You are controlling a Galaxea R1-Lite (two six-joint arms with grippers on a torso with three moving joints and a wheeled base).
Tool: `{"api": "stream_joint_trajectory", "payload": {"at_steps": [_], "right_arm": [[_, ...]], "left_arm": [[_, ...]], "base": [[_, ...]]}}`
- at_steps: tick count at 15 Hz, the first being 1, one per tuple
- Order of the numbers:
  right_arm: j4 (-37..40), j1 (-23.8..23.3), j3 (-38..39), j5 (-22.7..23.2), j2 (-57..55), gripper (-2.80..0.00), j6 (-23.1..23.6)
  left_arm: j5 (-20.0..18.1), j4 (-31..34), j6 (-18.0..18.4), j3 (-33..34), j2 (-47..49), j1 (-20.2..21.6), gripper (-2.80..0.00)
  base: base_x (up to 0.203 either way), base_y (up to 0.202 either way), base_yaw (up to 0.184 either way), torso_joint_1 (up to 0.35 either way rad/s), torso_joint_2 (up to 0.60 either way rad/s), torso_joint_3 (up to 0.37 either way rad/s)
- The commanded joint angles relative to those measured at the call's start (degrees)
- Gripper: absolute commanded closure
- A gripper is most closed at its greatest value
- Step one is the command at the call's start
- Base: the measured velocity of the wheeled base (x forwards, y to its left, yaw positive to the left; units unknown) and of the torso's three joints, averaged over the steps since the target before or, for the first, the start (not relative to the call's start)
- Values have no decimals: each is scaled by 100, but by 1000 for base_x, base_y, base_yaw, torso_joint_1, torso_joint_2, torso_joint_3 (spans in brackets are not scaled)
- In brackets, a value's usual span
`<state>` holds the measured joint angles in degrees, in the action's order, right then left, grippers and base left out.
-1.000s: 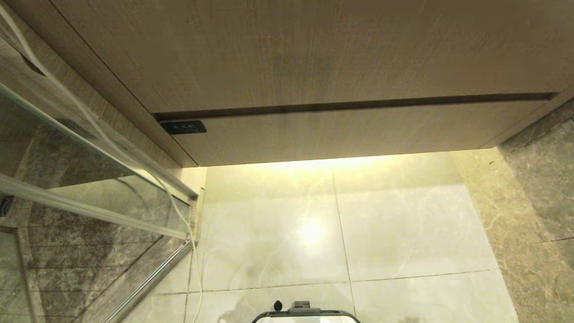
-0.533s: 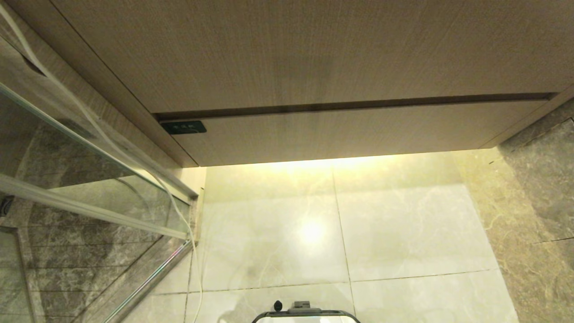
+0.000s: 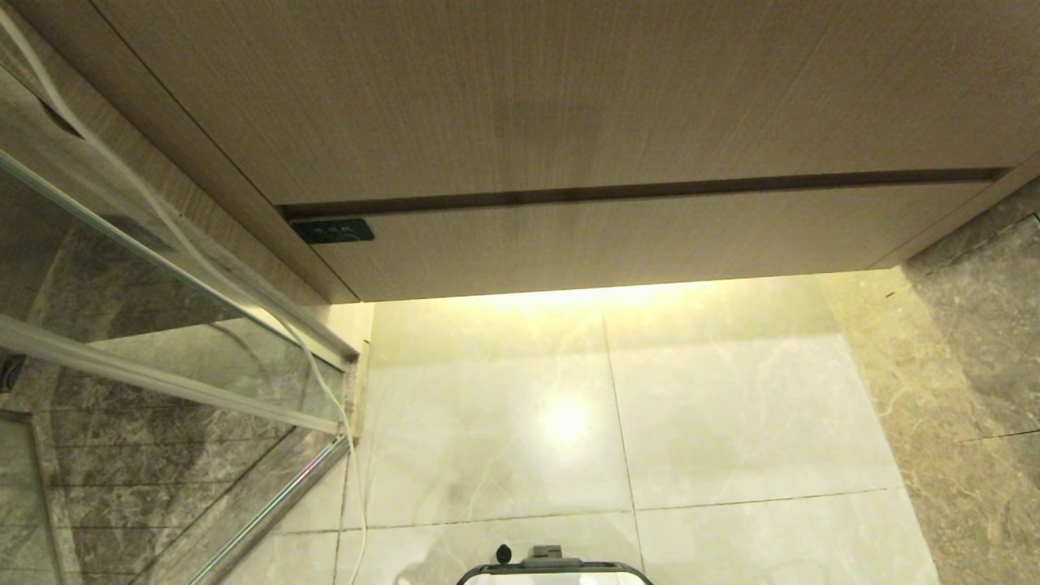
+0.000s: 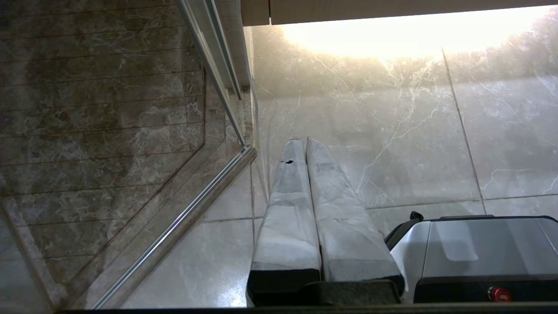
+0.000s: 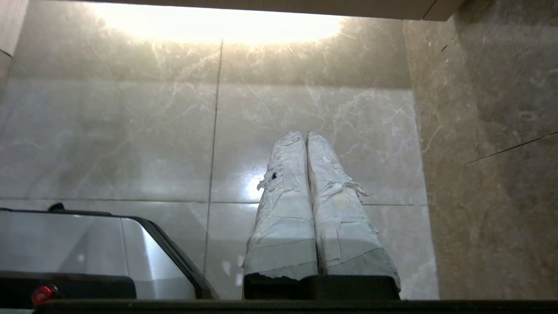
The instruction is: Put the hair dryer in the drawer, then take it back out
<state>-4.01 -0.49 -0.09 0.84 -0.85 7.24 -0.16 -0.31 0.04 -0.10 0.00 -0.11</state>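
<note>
Wood-grain drawer (image 3: pixel 617 240) sits closed above the floor; left pincer (image 4: pixel 304 140) and right pincer (image 5: pixel 304 133), both pressed together and empty, must first spread, then pull squarely.

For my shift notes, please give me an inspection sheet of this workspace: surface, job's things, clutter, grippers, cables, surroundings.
Surface: glossy marble floor, lit from under the cabinet.
Job's things: drawer closed, dark label at its left end; hair dryer not seen.
Clutter: nothing seen.
Grippers: left gripper and right gripper both hang over the floor beside the robot base, jaws shut, holding nothing.
Cables: white cord runs down along the glass door.
Surroundings: taller wood panel above the drawer; dark marble wall at right.
</note>
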Motion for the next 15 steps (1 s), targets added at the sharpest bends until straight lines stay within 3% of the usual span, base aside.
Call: {"api": "stream_joint_trajectory", "payload": {"at_steps": [1,5,8,10,15], "right_arm": [[15,5,9,-11,94,0,-372],[340,-4,9,-119,94,0,-1032],[357,5,9,-111,94,0,-997],[376,5,9,-107,94,0,-695],[349,2,9,-109,82,0,-795]], "left_arm": [[-2,-4,-1,1,9,2,0],[-2,-4,-2,1,9,2,0],[-2,-4,1,1,9,2,0],[-2,-4,4,1,3,2,0],[-2,-4,-4,1,3,2,0]], "base": [[0,0,0,0,0,0],[0,0,0,0,0,0],[0,0,0,0,0,0],[0,0,0,0,0,0],[0,0,0,0,0,0]]}}
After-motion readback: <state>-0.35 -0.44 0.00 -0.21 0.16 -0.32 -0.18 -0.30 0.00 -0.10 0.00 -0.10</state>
